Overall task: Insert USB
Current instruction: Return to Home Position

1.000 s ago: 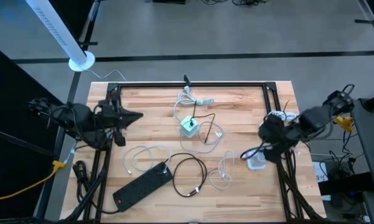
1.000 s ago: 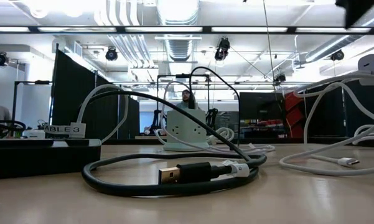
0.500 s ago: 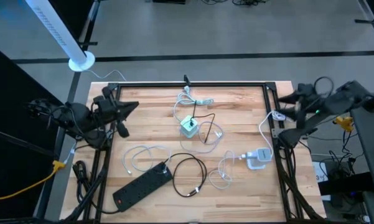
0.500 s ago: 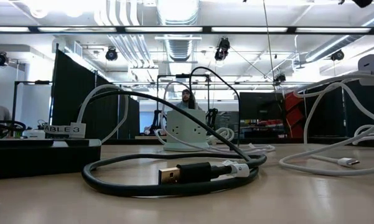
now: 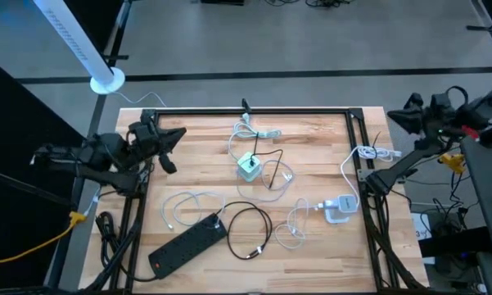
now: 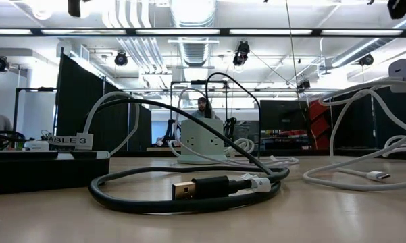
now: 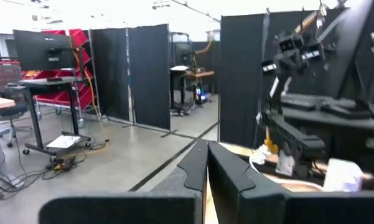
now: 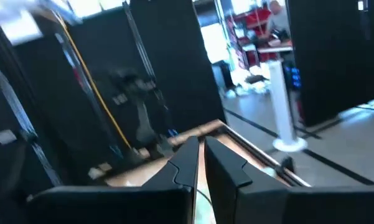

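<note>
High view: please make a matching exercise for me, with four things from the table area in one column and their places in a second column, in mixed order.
Things
1. black power strip
2. green cube adapter
3. white outlet extension
4. right gripper

Places
A. middle of the table
B. outside the table's right edge
C. lower left part of the table
D. on the table, near its right edge

Pairs: 1-C, 2-A, 3-D, 4-B
</note>
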Available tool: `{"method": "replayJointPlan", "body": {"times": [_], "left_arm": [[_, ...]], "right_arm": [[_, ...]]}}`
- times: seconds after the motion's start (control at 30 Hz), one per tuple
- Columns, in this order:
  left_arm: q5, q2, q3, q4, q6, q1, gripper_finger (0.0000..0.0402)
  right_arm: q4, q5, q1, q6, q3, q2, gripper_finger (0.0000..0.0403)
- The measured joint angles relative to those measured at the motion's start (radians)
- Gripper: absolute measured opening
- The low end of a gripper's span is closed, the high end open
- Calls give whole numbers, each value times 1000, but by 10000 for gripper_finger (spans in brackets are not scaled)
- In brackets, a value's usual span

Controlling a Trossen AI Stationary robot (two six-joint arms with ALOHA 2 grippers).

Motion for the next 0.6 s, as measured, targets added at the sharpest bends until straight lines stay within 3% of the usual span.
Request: {"method": "replayJointPlan", "body": {"times": [0.13,0.33,0.47,0.6], "left_arm": [[164,10,-79,108,-80,197,0],[343,50,-137,227,-133,419,0],[312,1,-138,236,-81,456,0],[269,-139,-141,108,-64,456,0]], "right_arm": [[43,155,131,-45,-83,-44,2],[44,498,416,-45,-128,-46,0],[44,697,493,-47,-121,-46,0],[39,731,438,-28,-152,-46,0]]}}
